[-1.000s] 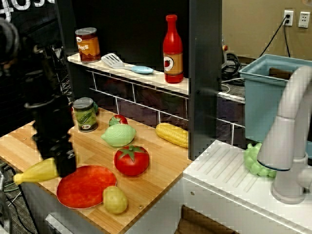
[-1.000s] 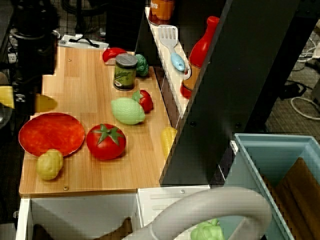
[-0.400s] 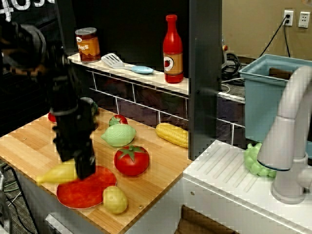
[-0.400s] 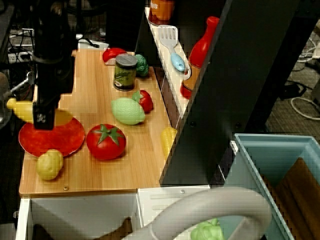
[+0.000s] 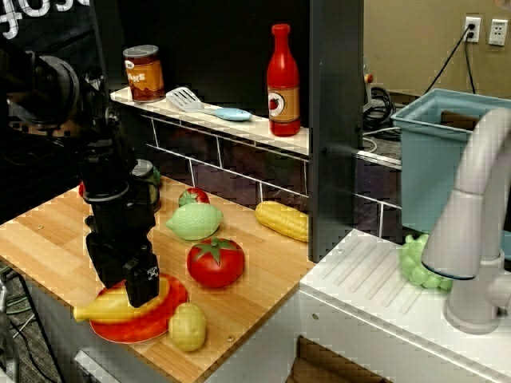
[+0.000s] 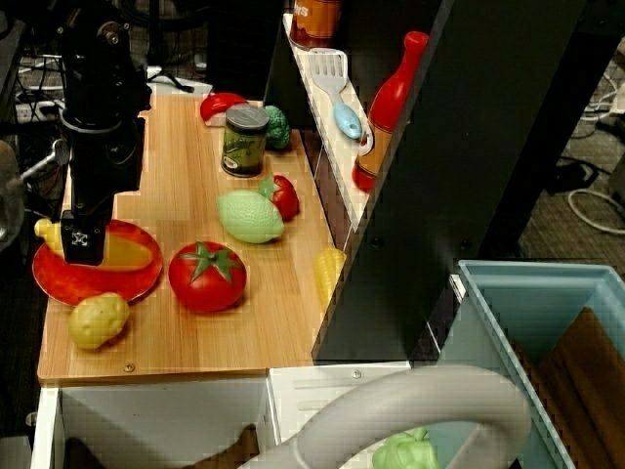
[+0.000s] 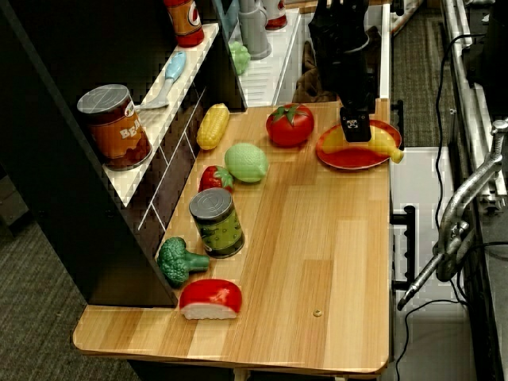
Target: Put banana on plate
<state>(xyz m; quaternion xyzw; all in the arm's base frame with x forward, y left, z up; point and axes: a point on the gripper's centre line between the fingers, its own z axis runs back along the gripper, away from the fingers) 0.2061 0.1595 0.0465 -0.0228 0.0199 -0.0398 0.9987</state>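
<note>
Side view: gripper (image 5: 142,289) closed around the banana (image 5: 112,306), which lies across the red-orange plate (image 5: 152,325) on the worktop (image 5: 263,287).

Plain yellow banana (image 5: 112,306) on mottled red-orange plate (image 5: 156,325); black gripper (image 5: 142,286). At 3 o'clock of the plate, red tomato (image 5: 215,262) with green stem; yellow-tan potato (image 5: 188,326); ridged yellow corn (image 5: 282,220); pale wood-grain counter (image 5: 48,239).

Partial white lettering (image 5: 32,17) on the dark panel above the shelf (image 5: 239,128) reads roughly "gos". Labels on the orange can (image 7: 117,127), green can (image 7: 216,225) and red bottle (image 5: 283,80) are illegible.
</note>
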